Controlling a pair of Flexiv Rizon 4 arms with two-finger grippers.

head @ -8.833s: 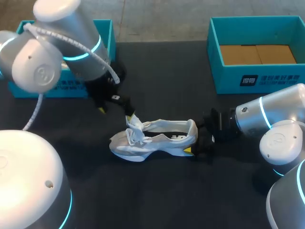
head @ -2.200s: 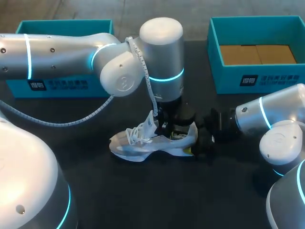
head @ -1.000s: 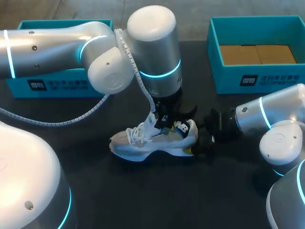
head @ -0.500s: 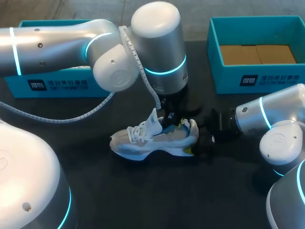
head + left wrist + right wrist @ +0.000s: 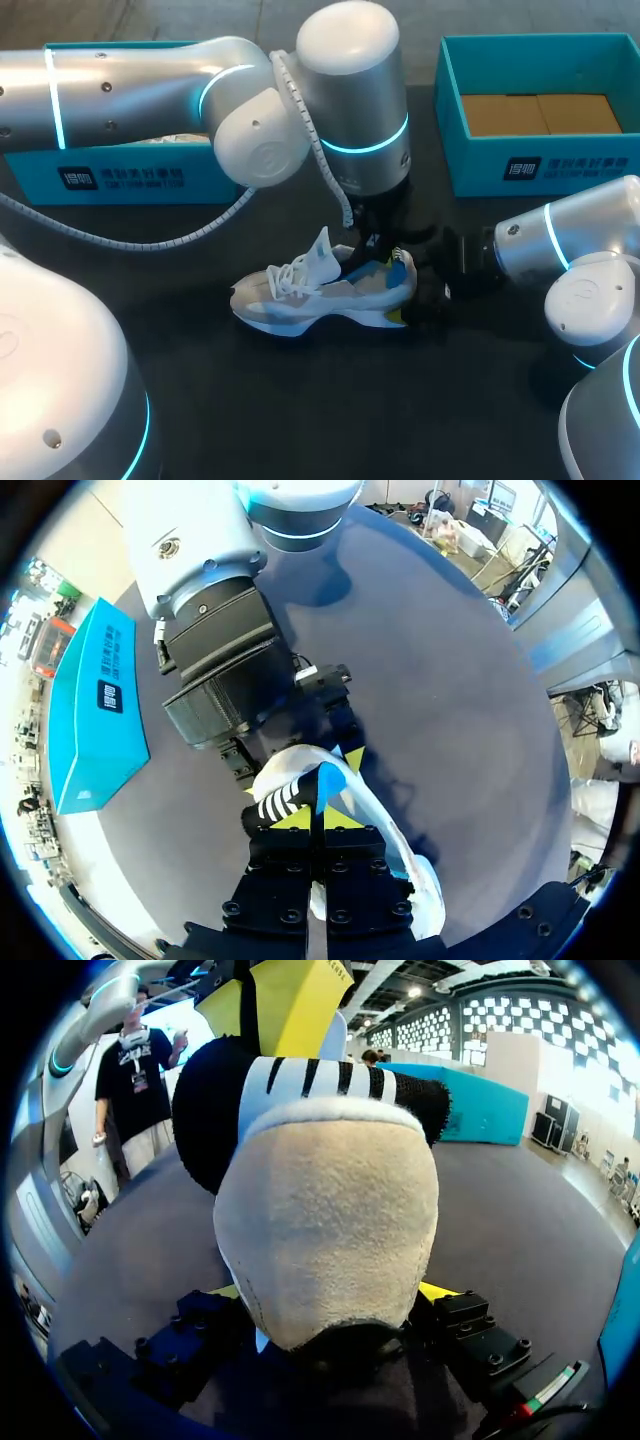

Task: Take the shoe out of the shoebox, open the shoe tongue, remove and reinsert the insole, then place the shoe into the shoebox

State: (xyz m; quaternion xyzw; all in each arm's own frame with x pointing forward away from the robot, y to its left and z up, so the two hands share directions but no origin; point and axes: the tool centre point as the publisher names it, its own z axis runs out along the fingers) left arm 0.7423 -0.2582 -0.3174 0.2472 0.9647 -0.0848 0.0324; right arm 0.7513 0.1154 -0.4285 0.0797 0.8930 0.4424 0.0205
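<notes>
At the tabletop's middle, the right claw (image 5: 412, 298) clamps the heel of the shoe (image 5: 300, 295). The left claw (image 5: 379, 248), pinched shut on the insole (image 5: 397, 268), has just drawn its heel end up and out, so removal looks under way.

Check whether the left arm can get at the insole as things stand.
Probably yes: the left gripper pinches the blue insole at the opening of the shoe, with the tongue lifted clear.

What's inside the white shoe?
A blue insole pokes out of the shoe near its heel, with the left gripper pinching it. The toe end inside is hidden by the tongue and laces.
</notes>
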